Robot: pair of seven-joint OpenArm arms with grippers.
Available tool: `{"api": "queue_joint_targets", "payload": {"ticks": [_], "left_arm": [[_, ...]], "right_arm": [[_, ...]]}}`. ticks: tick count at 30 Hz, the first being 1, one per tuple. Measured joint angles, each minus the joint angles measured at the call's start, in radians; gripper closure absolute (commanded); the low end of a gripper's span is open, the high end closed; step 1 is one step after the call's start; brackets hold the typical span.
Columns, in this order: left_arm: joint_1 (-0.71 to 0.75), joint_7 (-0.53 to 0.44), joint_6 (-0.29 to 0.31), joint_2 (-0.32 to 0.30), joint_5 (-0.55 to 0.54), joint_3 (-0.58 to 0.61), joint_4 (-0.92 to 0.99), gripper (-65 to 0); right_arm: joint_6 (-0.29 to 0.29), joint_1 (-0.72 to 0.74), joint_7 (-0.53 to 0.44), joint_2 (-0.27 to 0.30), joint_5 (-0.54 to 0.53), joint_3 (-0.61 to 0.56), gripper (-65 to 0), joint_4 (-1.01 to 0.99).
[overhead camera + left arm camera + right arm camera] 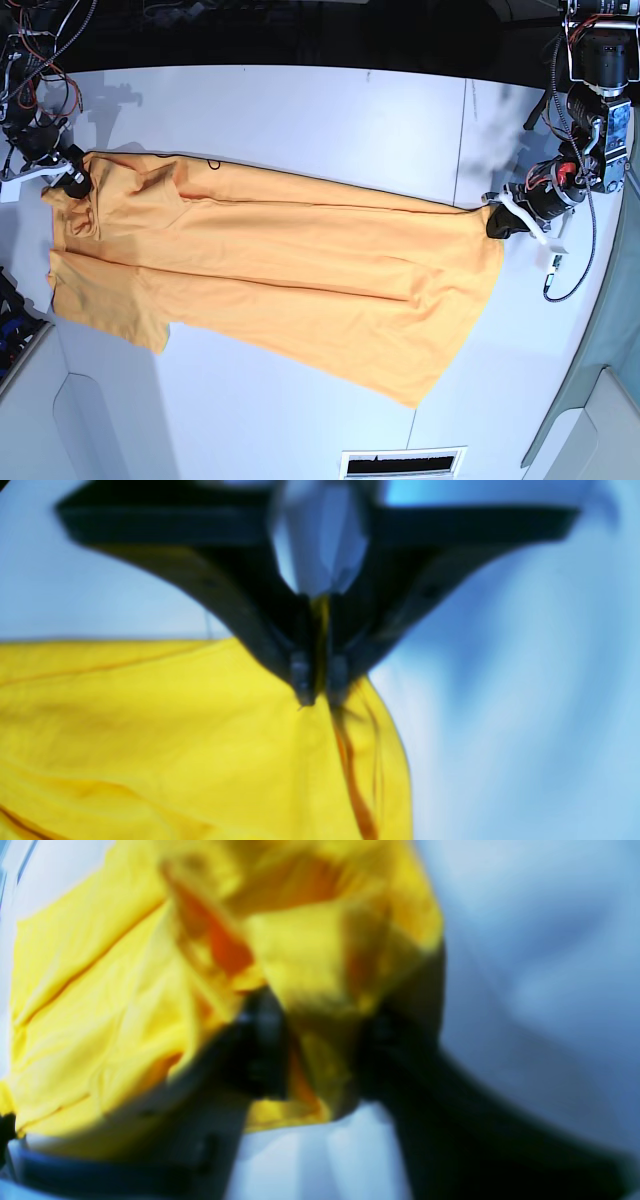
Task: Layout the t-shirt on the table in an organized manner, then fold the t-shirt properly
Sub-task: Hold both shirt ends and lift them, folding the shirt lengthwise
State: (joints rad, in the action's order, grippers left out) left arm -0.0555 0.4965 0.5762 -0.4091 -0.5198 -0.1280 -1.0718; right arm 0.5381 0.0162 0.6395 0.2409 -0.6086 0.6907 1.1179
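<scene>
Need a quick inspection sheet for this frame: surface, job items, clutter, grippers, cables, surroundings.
Surface: white table, a thin dark seam across it.
Job's things: orange-yellow t-shirt lies stretched across the table between the arms, wrinkled, one sleeve at the near side.
Clutter: nothing seen.
Grippers: left gripper shut on a t-shirt edge; right gripper has bunched cloth between its jaws, which are not fully shut.
Cables: loose wiring on both arms, off the shirt.
Surroundings: slotted vent at the near edge; dark background behind.

Bare table (300, 110) beyond t-shirt (300, 270) (unobstructed)
</scene>
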Motion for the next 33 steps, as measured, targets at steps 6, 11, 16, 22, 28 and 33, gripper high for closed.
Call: {"api": "queue_joint_targets", "payload": {"ticks": [6,11,16,22,28,33], "left_arm": [[0.004,0.073,0.068,-0.029,-0.082,0.002,0.000,0.0],[0.077,0.126,0.106,-0.081,-0.206,0.004,-0.043,0.0],[0.201,0.142,0.106,-0.126,-0.279,0.003,-0.161,0.0],[0.349,0.171,0.109,-0.135,-0.301,-0.002,-0.312,0.0],[0.445,0.175,0.109,-0.134,-0.325,-0.058,-0.375,0.0],[0.474,0.174,0.110,-0.134,-0.343,-0.072,-0.387,0.0]], "right_arm": [[0.013,-0.005,0.101,0.008,-0.017,0.038,0.0,0.003],[0.028,-0.069,0.144,0.008,-0.099,0.091,0.0,0.064],[0.028,-0.153,0.165,0.012,-0.114,0.092,0.0,0.119],[0.034,-0.252,0.171,0.050,-0.168,0.092,0.0,0.161],[0.035,-0.291,0.173,0.090,-0.167,0.091,0.0,0.165],[0.035,-0.290,0.169,0.112,-0.172,0.090,0.0,0.166]]}}
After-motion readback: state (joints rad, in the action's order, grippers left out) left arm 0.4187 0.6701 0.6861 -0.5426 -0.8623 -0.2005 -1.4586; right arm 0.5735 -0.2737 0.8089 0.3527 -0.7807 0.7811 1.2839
